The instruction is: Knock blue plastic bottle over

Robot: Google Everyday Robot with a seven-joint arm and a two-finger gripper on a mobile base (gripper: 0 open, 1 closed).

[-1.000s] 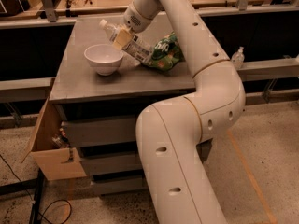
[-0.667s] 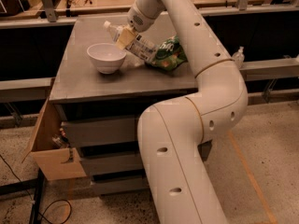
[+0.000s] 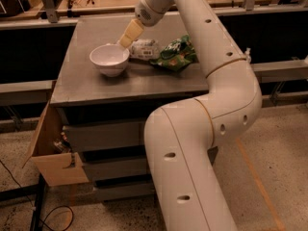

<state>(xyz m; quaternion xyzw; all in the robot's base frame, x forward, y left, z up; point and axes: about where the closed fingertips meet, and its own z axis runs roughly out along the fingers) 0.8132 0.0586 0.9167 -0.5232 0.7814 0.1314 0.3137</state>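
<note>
Hand, open or closed I could not tell, hung beside the blue plastic bottle, which seemingly lay sideways between white bowl and green bag on the tabletop. Any further sweep risked clipping the bowl's rim.

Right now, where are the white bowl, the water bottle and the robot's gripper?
white bowl [image 3: 109, 57], camera view: bare inside.
blue plastic bottle [image 3: 144, 49], camera view: white label.
gripper [image 3: 124, 42], camera view: tan tip, beside the bowl's far rim.

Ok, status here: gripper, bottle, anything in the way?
Gripper low at the white bowl's far rim. Blue plastic bottle appears down on its side, right beside the gripper. Bowl and green snack bag flank it closely.
</note>
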